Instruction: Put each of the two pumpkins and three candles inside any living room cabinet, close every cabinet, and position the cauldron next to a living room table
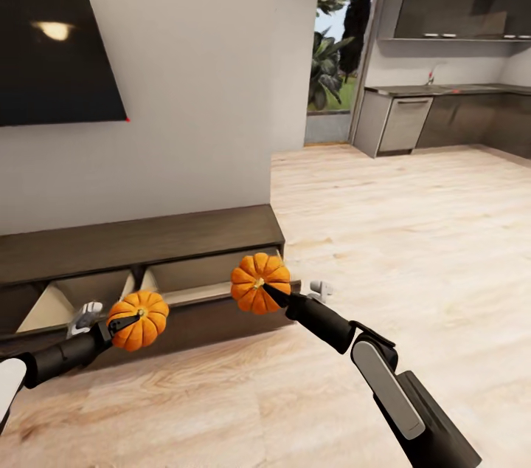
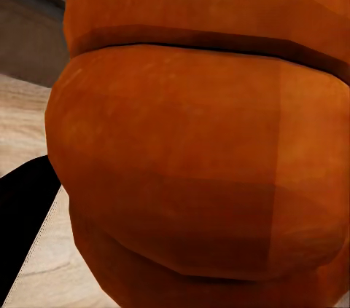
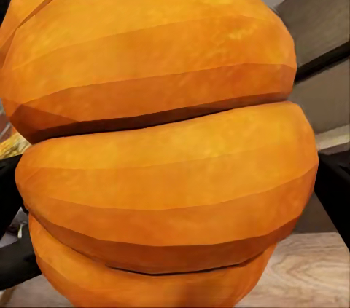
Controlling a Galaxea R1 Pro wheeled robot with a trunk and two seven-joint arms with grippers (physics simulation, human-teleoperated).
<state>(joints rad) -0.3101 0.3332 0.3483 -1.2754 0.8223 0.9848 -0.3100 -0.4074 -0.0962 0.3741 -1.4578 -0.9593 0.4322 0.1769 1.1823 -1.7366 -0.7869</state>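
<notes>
Two orange ribbed pumpkins are held up in front of the cabinet point(image 1: 140, 243), a long low dark-brown unit under the wall screen. My left gripper point(image 1: 125, 323) is shut on the left pumpkin point(image 1: 139, 320), which hangs before the open drawer fronts. The other pumpkin point(image 1: 259, 283) is clamped in my right gripper point(image 1: 267, 291), shut, near the cabinet's right end. Two drawers stand open, showing pale beige insides point(image 1: 188, 274). Up close, the left wrist view has its pumpkin point(image 2: 197, 148) and the right wrist view its own point(image 3: 160, 140). Candles, cauldron and table are out of view.
A dark screen point(image 1: 55, 47) hangs on the wall above the cabinet. Light wooden floor point(image 1: 398, 232) stretches to the right toward grey kitchen units point(image 1: 442, 114) and a doorway with plants point(image 1: 335, 47).
</notes>
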